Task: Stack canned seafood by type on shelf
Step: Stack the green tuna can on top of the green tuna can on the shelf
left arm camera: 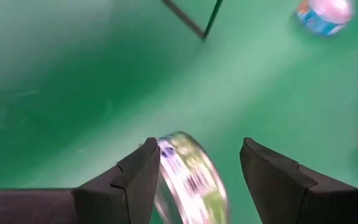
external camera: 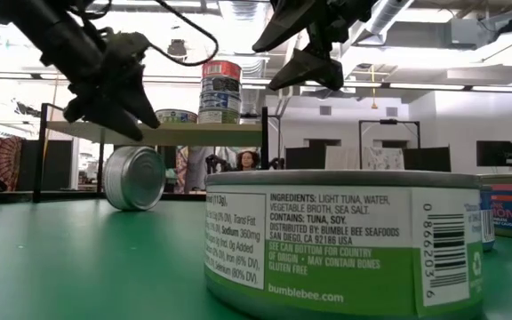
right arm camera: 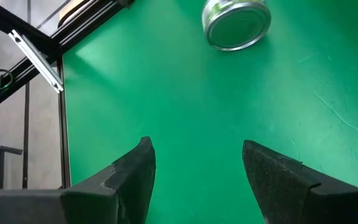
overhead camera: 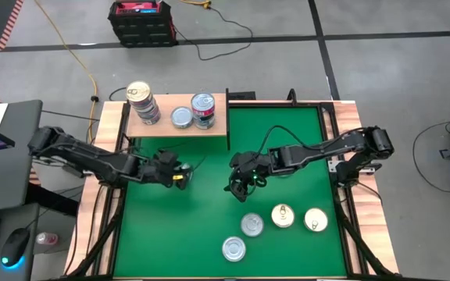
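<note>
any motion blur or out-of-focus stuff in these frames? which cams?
Left wrist view: the tin between the left gripper fingers is smeared by motion blur, and a far tin is soft. Low view: the closest tin fills the foreground, bright ceiling lights wash out the background. High and right wrist views look sharp, with the tin on the mat crisp.

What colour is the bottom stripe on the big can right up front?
Bright green, with white writing on it. The front can shows it best in the low view.
</note>
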Robot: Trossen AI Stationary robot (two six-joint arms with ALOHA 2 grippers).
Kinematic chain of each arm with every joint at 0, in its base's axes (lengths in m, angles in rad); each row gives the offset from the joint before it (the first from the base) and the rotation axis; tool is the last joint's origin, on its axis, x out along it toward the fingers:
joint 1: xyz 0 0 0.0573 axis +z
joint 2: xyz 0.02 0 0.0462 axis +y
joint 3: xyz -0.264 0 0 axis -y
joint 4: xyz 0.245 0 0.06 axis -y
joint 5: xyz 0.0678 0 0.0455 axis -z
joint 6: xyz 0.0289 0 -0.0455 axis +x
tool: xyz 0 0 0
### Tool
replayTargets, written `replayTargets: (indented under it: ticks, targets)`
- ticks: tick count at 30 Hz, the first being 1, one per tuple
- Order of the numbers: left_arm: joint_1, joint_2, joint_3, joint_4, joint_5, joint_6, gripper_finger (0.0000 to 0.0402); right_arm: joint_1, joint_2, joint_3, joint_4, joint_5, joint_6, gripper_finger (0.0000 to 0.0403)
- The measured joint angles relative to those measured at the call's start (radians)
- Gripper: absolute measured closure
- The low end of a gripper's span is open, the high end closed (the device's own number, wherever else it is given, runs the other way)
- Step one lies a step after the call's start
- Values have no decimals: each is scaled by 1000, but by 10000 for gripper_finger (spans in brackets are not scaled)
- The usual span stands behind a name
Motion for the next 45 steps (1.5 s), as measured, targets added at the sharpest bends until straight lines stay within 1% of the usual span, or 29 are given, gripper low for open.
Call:
replayTargets:
  ticks: [4,7,9,13,17,22,25,27,28,30,32,34,36,40,42,45]
  targets:
    - [0,104,68,-93,29,-74,187,0,0,0,-7,2,0,138]
    - [0,161,101,-132,109,-106,189,0,0,0,-14,2,-5,138]
    - [0,188,114,-147,155,-119,191,0,0,0,-13,1,-7,138]
    - [-14,211,123,-186,189,-144,200,0,0,0,-14,0,-8,138]
    - [-30,210,123,-213,205,-114,223,0,0,0,-13,-1,-11,138]
    - [-46,209,123,-231,222,-34,271,-1,0,0,-13,-1,-11,138]
    - [-58,193,126,-242,217,16,272,-1,0,0,-13,-1,-11,138]
    - [-66,169,148,-267,166,59,272,0,0,0,-12,-1,-10,138]
    - [-72,151,167,-286,123,85,272,1,0,0,-12,-1,-7,138]
    - [-87,111,214,-343,6,171,272,7,0,0,-13,-1,-7,138]
    - [-105,80,272,-398,-123,302,272,12,0,0,-13,-2,-7,138]
    - [-121,57,326,-433,-247,475,272,18,0,0,-13,-2,-6,138]
    - [-116,41,367,-446,-342,659,272,19,0,0,-12,-3,-7,138]
    - [-63,38,411,-448,-445,971,256,18,0,0,-8,-4,-5,138]
    - [-26,39,416,-448,-480,1083,250,20,0,0,-7,-4,1,138]
    - [31,39,417,-449,-523,1196,254,31,0,0,-7,-2,8,138]
